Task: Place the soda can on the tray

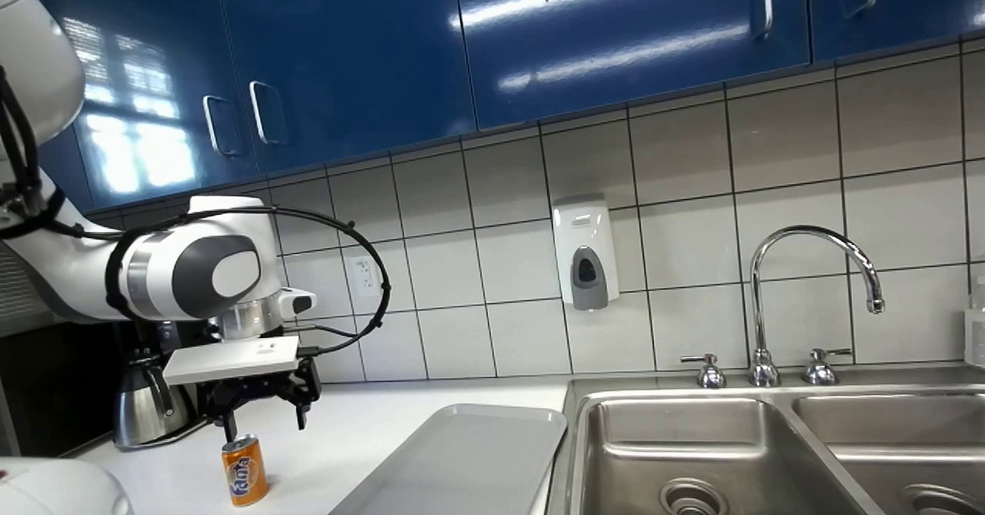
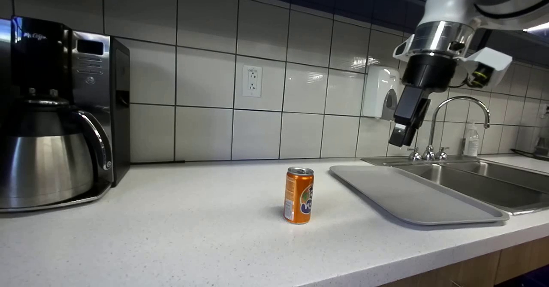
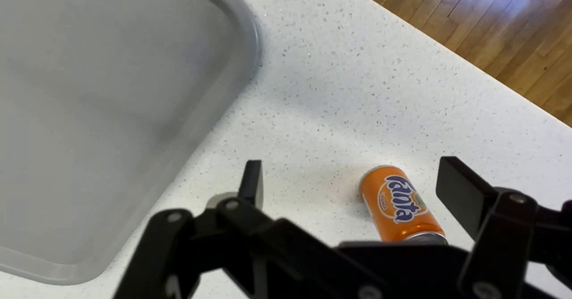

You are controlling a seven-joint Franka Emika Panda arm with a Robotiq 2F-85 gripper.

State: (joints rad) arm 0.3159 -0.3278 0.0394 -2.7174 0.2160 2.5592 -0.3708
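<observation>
The soda can, small and orange with a silvery top, stands upright on the white counter in both exterior views (image 1: 245, 470) (image 2: 299, 196). The tray, flat and grey with a low rim, lies beside it, between can and sink (image 1: 469, 461) (image 2: 411, 192). My gripper (image 1: 265, 425) is open and empty; in an exterior view (image 2: 401, 137) it hangs well above the counter, apart from the can. In the wrist view the can (image 3: 397, 203) shows between the open fingers (image 3: 348, 174), nearer the right one, its top partly hidden by the gripper body. The tray corner (image 3: 111, 89) is at upper left.
A steel coffee pot (image 2: 47, 167) with its coffee maker (image 2: 101, 102) stands on the counter. The double sink (image 1: 585, 461) with a faucet (image 1: 758, 292) lies beyond the tray. A soap dispenser (image 1: 586, 253) hangs on the wall. The counter's front edge (image 3: 447, 51) shows in the wrist view.
</observation>
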